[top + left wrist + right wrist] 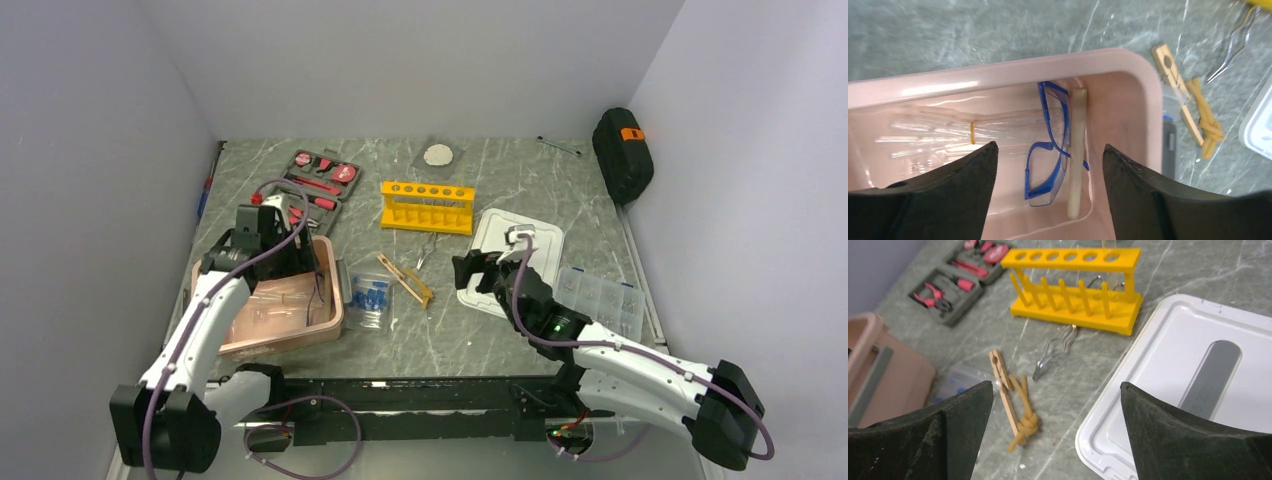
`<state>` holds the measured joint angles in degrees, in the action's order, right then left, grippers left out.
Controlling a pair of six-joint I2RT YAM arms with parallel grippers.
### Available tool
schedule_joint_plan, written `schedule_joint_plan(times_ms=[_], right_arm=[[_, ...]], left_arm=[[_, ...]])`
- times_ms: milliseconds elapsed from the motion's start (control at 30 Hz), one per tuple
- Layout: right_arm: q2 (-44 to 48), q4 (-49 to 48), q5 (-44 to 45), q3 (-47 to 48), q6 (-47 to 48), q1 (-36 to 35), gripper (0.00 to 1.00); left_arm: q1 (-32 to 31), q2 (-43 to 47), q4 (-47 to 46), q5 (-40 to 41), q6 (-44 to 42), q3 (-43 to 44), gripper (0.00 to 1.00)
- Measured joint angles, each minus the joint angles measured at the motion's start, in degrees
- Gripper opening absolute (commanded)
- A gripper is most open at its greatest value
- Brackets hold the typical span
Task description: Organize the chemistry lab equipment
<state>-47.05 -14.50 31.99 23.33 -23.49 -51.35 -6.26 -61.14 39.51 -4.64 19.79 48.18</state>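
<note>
Grey marbled table enclosed by pale walls; both claws parted.
The left claw is spread empty over the safety glasses lying in the pink bin; the right claw is spread empty, yellow rack ahead.

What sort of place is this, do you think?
Most likely a robot training cell staged as a chemistry bench: plain pale walls box in a marbled table, where a yellow test-tube rack stands and blue safety glasses lie in a pink bin.
</note>
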Motion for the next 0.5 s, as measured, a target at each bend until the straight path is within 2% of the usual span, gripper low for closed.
schedule_joint_plan(times_ms=[133,200,400,500], right_arm=[[-3.9,4.4,-3.1,2.1,0.8,0.0,0.97],[-6.4,6.9,-4.4,4.0,0.8,0.0,0.93],[-16.5,12.5,-8.3,11.0,0.4,0.0,0.77],[-22.8,15.3,-10.2,14.8,-0.8,0.0,0.74]], left_arm=[[0.0,5.3,1.6,2.3,-1.0,2.7,0.96],[0.0,8.2,1.6,2.8,-1.7,3.3,0.99],[-0.2,12.0,0.3,5.5,-5.5,8.0,0.99],[-0.2,10.8,-2.2,6.8,-6.7,10.8,0.99]])
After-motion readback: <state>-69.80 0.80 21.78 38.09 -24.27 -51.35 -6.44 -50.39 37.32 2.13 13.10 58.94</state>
